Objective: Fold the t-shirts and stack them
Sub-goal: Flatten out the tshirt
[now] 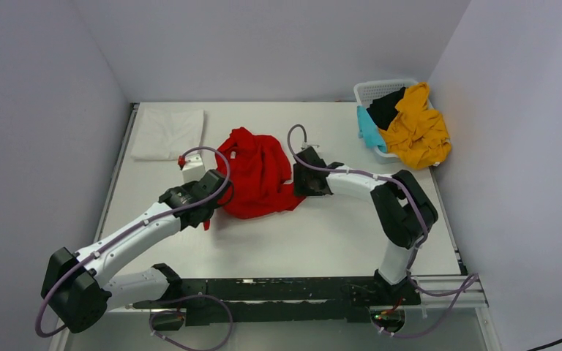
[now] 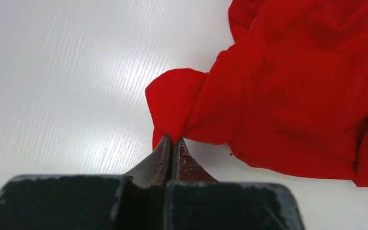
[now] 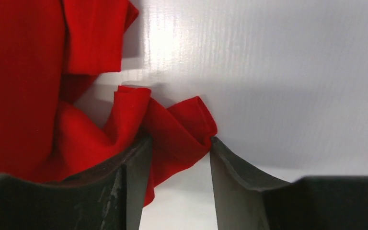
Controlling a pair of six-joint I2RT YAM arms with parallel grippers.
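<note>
The left hand [image 2: 172, 141] is clenching a corner of the red t-shirt [image 2: 297, 96]: its wrist view is showing the two fingers pressed flat together, a pinched tuft of red cloth rising from their tips. The overhead view is hiding that pinch under the wrist.

The right hand [image 3: 178, 143] is standing part-way apart, straddling a bunched fold at the shirt's opposite edge. Its wrist view is showing the left finger [image 3: 136, 163] touching the cloth and the right finger [image 3: 230, 167] meeting the fold's outer edge, with the fold sitting loosely between them, not yet squeezed. From above, only the black wrist against the shirt's right side is showing.

Between the two hands, the red shirt is lying crumpled in the middle of the white desk [image 1: 322, 241], its bulk heaped toward the far side.

Only the overhead view is taking in the rest. A white t-shirt [image 1: 167, 133] is lying folded flat at the far left corner. At the far right, a white lattice basket [image 1: 380, 89] is holding a black t-shirt [image 1: 386, 108] and a teal t-shirt [image 1: 369, 128], and a mustard-yellow t-shirt [image 1: 417, 131] is spilling over its near rim.
</note>
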